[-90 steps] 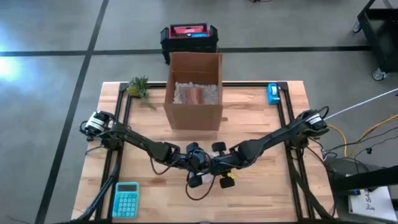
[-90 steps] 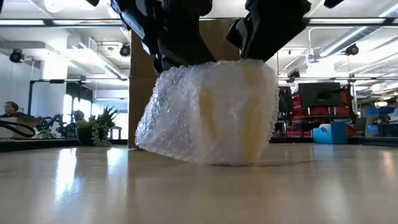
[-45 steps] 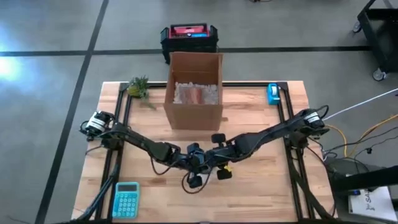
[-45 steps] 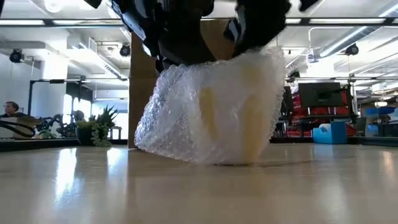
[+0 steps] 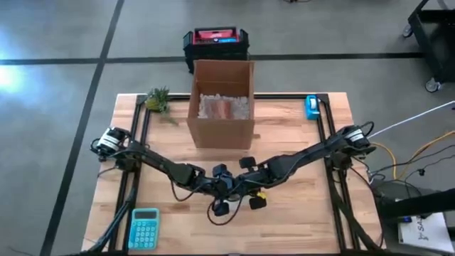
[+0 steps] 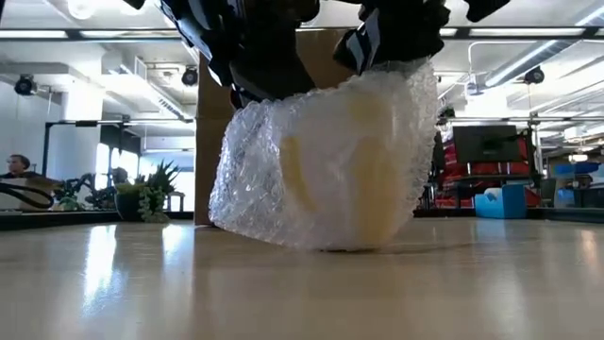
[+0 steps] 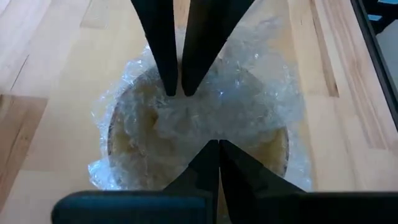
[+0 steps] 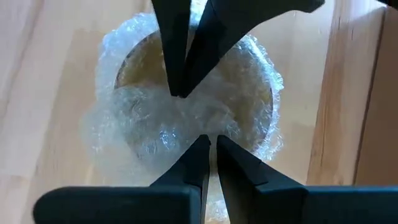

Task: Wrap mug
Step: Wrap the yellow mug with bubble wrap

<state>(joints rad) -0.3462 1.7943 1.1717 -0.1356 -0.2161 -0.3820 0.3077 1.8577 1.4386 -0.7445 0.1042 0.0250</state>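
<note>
Both grippers met at the middle of the wooden table (image 5: 298, 213), just nearer than the cardboard box (image 5: 222, 107). There the mug (image 6: 335, 165), a yellow one, stood on the tabletop swathed in bubble wrap (image 6: 255, 179), which covered its sides and bunched over its mouth.

The left gripper (image 7: 213, 146) came in from the left and hung directly above the mug. In the left wrist view its two dark fingers lay close together with only a thin slit between them, their tips pinching the gathered wrap over the mug's opening. The right gripper (image 8: 209, 140) reached in from the right to the same spot; its fingers were likewise nearly together, nipping a fold of wrap at the mug's top. Each wrist view also showed the other arm's fingers pointing down into the same bunch of plastic from the far side.

In the low view the wrapped mug tilted slightly, the wrap drawn up higher on its right side beneath the dark grippers.

Elsewhere on the table, a teal calculator (image 5: 144, 227) lay at the near left corner, a small green plant (image 5: 158, 99) stood at the far left, and a blue tape dispenser (image 5: 312, 106) sat at the far right. Beyond the table's far edge stood a black and red case (image 5: 216, 41).
</note>
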